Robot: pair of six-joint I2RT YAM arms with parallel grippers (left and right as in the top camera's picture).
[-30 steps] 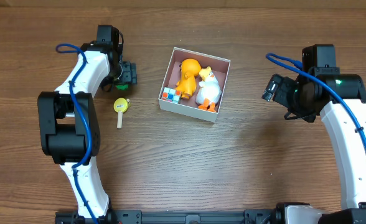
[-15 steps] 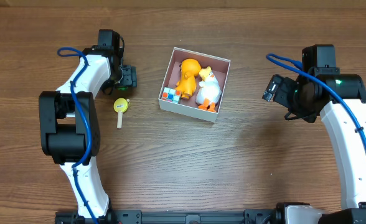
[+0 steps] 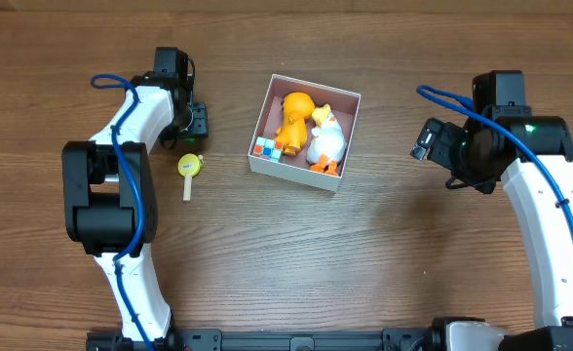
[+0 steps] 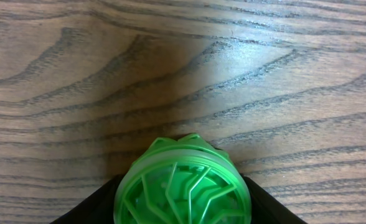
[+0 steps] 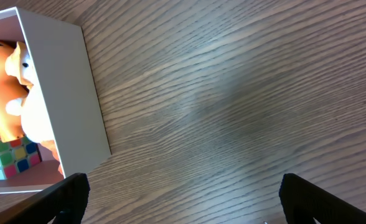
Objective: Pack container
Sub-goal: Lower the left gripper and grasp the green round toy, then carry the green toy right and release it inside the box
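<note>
The container (image 3: 292,172), a square white box, stands at the table's middle and holds an orange toy (image 3: 292,115), a white duck (image 3: 326,142) and a coloured cube (image 3: 267,148). My left gripper (image 3: 197,119) is left of the box and is shut on a green round ribbed toy (image 4: 183,186), which fills the space between the black fingers just above the wood. My right gripper (image 3: 421,138) is open and empty, to the right of the box. In the right wrist view its fingers (image 5: 183,199) are spread wide, with the container's wall (image 5: 65,93) at the upper left.
A yellow round toy on a pale stick (image 3: 188,168) lies on the table just below my left gripper. Bare wood grain table (image 3: 364,253) surrounds the box on all sides.
My left arm has shifted very slightly with the green toy in its gripper. The right arm, the box and the yellow toy have not moved.
</note>
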